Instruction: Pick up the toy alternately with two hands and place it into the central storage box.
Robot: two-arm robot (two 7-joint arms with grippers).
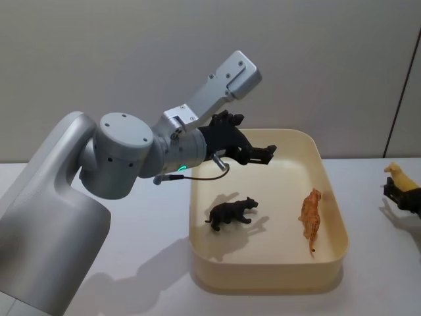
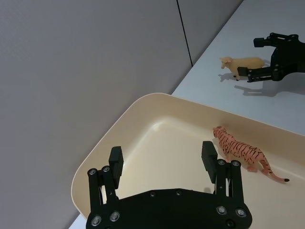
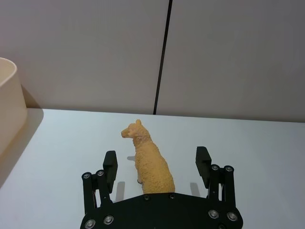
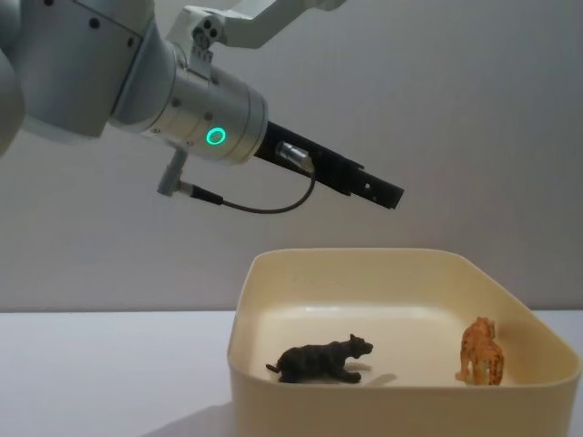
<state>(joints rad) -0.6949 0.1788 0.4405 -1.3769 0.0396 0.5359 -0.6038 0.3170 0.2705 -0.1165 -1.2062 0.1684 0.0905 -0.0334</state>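
Observation:
The central storage box (image 1: 263, 276) is a cream-yellow tub holding a black bear toy (image 1: 231, 212) and an orange tiger toy (image 1: 310, 214). My left gripper (image 1: 260, 155) hovers above the box's far left part, open and empty; the left wrist view shows its fingers (image 2: 116, 160) spread over the box (image 2: 167, 138) and the tiger (image 2: 240, 152). A yellow sheep toy (image 3: 147, 164) stands on the table to the right of the box. My right gripper (image 3: 157, 161) is open, with one finger on each side of the sheep and a gap to it on both sides.
The white table (image 1: 151, 263) lies around the box, with a grey wall behind it. In the chest view the left gripper (image 4: 383, 193) hangs well above the box rim (image 4: 364, 405), the bear (image 4: 319, 360) and the tiger (image 4: 480, 353). The box's corner (image 3: 9, 105) is near the right gripper.

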